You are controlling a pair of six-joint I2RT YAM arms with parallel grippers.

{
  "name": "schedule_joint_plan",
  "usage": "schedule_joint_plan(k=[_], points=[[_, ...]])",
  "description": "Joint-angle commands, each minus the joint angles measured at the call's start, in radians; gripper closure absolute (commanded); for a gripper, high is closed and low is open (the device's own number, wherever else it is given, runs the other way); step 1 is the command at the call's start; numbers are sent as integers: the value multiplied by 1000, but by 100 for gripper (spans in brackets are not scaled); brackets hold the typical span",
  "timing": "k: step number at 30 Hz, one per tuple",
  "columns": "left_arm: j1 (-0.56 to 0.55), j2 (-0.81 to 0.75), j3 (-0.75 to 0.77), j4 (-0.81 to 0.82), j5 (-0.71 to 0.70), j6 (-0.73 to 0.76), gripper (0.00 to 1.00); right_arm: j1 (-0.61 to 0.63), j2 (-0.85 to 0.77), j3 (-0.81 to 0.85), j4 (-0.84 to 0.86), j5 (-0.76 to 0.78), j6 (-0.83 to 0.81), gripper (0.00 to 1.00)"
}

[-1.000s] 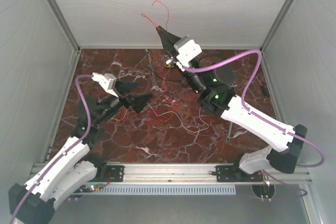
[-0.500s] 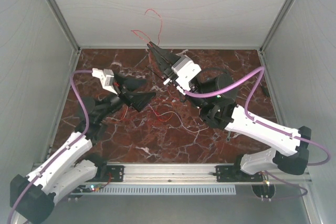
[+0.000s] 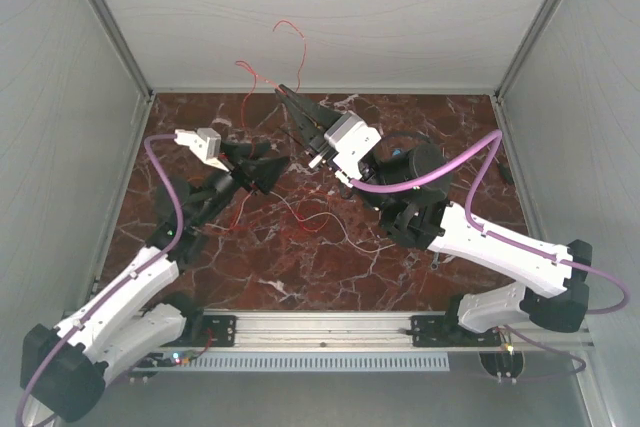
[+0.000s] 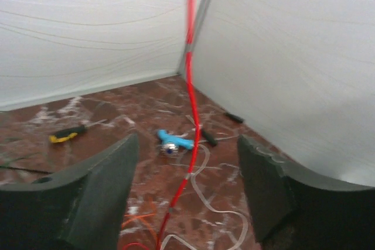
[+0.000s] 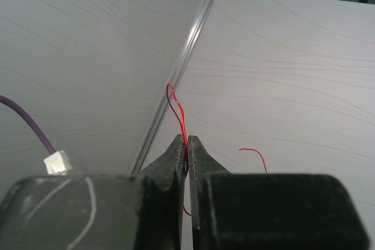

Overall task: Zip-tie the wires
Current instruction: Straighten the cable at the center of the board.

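Red wires (image 3: pixel 303 47) run up and down, pinched tight in the right gripper (image 3: pixel 291 97), held high by the back wall (image 3: pixel 400 17). Left gripper (image 4: pixel 187 144) points in lower, jaws wide apart around one of them.

The wires (image 4: pixel 190 86) are hair-thin strands, red and white. Some lie in loose loops on the marble tabletop (image 3: pixel 330 277). Red ones rise almost straight from there, pinched in the right gripper (image 5: pixel 187 144), free ends curling above its fingers.

White arms (image 3: pixel 120 297), black joints (image 3: pixel 412 163), purple cables (image 5: pixel 28 124).
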State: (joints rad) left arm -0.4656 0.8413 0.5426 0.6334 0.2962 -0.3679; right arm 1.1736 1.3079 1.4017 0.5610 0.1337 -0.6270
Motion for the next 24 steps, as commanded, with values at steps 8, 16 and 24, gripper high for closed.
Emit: schedule_joint_plan(k=[8,16,24], points=[[-2,21,87,-123,-228,144,100,20,-33,20,26,54,-58,100],[-2,-52,206,-519,-359,433,100,20,-147,-143,-57,206,-117,100],[3,-59,152,-651,-645,742,100,-27,-267,-370,-280,279,29,100]])
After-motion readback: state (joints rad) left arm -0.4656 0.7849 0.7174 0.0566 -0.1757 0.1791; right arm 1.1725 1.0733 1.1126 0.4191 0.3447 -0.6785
